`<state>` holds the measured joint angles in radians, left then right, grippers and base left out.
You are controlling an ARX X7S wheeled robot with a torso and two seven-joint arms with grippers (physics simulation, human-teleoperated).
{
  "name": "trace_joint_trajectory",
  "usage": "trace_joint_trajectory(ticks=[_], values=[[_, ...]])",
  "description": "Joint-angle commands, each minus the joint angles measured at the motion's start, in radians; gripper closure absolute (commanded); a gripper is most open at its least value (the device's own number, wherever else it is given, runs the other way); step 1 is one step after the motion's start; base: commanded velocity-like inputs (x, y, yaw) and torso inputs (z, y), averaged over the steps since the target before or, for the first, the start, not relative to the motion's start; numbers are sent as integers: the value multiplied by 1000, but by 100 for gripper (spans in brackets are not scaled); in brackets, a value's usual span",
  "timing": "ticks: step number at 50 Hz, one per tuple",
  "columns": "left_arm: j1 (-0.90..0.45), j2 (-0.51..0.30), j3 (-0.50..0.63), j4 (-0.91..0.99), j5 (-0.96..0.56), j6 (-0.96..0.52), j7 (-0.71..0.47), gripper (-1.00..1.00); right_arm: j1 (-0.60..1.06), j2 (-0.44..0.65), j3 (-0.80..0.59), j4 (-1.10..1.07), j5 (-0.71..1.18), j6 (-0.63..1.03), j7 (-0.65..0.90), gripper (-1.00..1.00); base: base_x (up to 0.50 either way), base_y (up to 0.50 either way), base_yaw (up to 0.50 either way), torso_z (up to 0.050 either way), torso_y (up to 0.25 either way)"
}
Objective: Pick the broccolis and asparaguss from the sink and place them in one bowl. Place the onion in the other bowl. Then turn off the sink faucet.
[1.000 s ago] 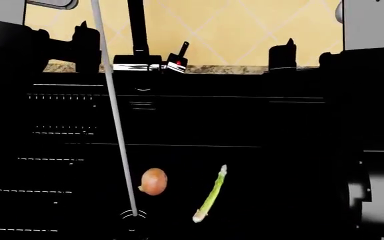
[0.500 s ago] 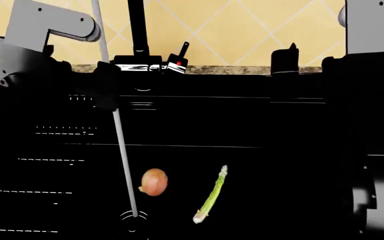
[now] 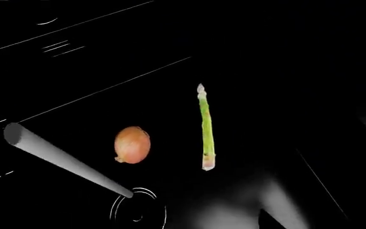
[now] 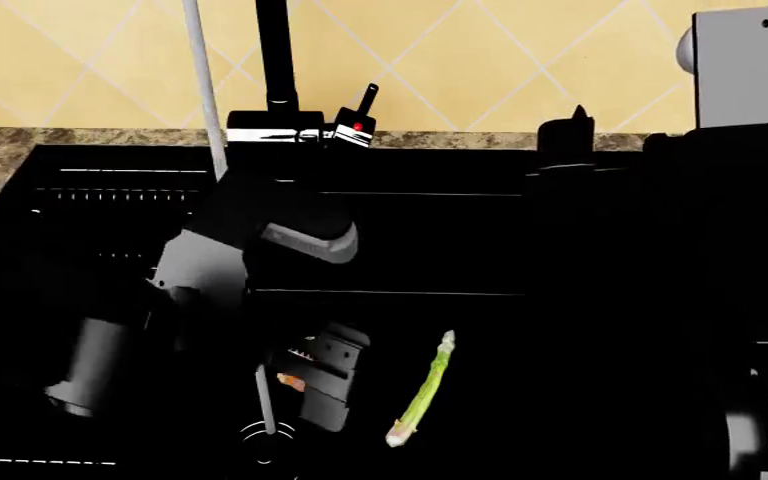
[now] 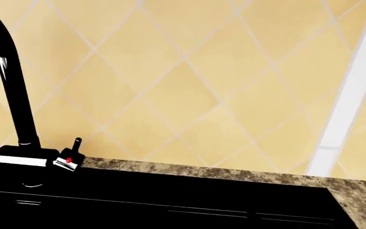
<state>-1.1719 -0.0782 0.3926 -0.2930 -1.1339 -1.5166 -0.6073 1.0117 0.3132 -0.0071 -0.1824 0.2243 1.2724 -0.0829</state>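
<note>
Looking down from the head camera: left arm reaching into the black sink (image 4: pixel 598 250), its gripper (image 4: pixel 307 385) still well above the basin floor, dark body hiding nearly all of the onion (image 4: pixel 291 382) — only a small orange sliver showing at the fingers' edge. Cannot tell from here whether the fingers are spread or pressed together, but they do not touch the onion. Asparagus (image 4: pixel 424 390) lying below the gripper on its right-arm side, apart from it, tip pointing toward the back wall. Water stream (image 4: pixel 205 90) falling as a pale thin line past the arm and ending at the drain ring (image 4: pixel 267 435), below the gripper. Faucet (image 4: pixel 275 60) standing behind the basin, well beyond the hand, with its red-marked handle (image 4: pixel 357 122) beside the base. Right arm raised at the far edge of the view, its dark gripper showing in front of the counter edge and back wall.

Switching to the left wrist camera: onion (image 3: pixel 132 144) and asparagus (image 3: pixel 205 129) both on the dark sink floor below the hand, near each other but not touching, the stream (image 3: pixel 62 160) slanting to the drain (image 3: pixel 138 212) near the onion. No fingers visible here — only grey blurs at the edge.

Switching to the right wrist camera: faucet neck (image 5: pixel 8 81), handle (image 5: pixel 68 160), speckled counter edge (image 5: pixel 234 174) and yellow tiled wall (image 5: pixel 202 81); no fingertips shown.
</note>
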Motion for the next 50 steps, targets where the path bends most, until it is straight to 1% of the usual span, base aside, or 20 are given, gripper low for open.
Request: trace_joint_trajectory(ticks=[1,5,9,12,14,16,19,20,24,26,27,29,30,32,34,37,38,39,42,50], values=[[41,-9,138,-51,-403,-42,-285,-100,-29,0,12,-30,7,17,-11,-100,0,0,0,0,0],[46,-21,175,-57,-475,-35,-332,-100,-37,0,14,-33,9,15,-11,-100,0,0,0,0,0],[53,-20,192,-62,-601,-33,-416,-100,-46,0,17,-38,10,18,-8,-100,0,0,0,0,0],[53,-17,213,-64,-632,-19,-439,-100,-43,2,17,-44,12,25,-7,-100,0,0,0,0,0],[55,-12,214,-113,-733,9,-521,-100,-46,3,19,-50,13,29,-6,-100,0,0,0,0,0],[61,-6,211,-129,-782,37,-554,-100,-55,3,22,-51,14,24,-6,-100,0,0,0,0,0],[86,-7,223,-109,-782,50,-563,-100,-58,2,21,-45,16,19,-7,-100,0,0,0,0,0],[97,-7,229,-119,-809,58,-582,-100,-57,3,20,-43,16,19,-8,-100,0,0,0,0,0],[112,-13,244,-114,-722,68,-505,-100,-60,7,22,-49,19,24,-8,-100,0,0,0,0,0],[105,-24,259,-102,-618,98,-432,-100,-68,9,26,-57,21,28,-8,-100,0,0,0,0,0],[107,-22,252,-125,-638,109,-450,-100,-70,9,27,-58,21,28,-7,-100,0,0,0,0,0],[107,-35,271,-113,-556,139,-385,-100,-76,8,29,-59,22,26,-5,-100,0,0,0,0,0],[116,-32,269,-140,-597,127,-419,-100,-77,8,29,-60,23,25,-6,-100,0,0,0,0,0],[119,-47,299,-104,-481,185,-340,-100,-85,8,31,-62,23,21,-5,-100,0,0,0,0,0],[116,-52,307,-123,-453,205,-311,-100,-93,9,34,-68,26,23,-6,-100,0,0,0,0,0],[114,-54,306,-131,-437,230,-280,-100,-96,9,37,-66,26,19,-4,-100,0,0,0,0,0],[109,-56,334,-112,-414,216,-235,-100,-96,9,35,-62,26,16,-4,-100,0,0,0,0,0],[120,-50,314,-128,-438,228,-264,-100,-95,8,34,-60,26,13,-4,-100,0,0,0,0,0],[138,-49,327,-111,-450,213,-275,-100,-98,10,32,-59,27,12,-5,-100,0,0,0,0,0],[160,-67,370,-69,-406,223,-214,-100,-110,20,46,-75,31,25,-2,-100,0,0,0,20,-132]])
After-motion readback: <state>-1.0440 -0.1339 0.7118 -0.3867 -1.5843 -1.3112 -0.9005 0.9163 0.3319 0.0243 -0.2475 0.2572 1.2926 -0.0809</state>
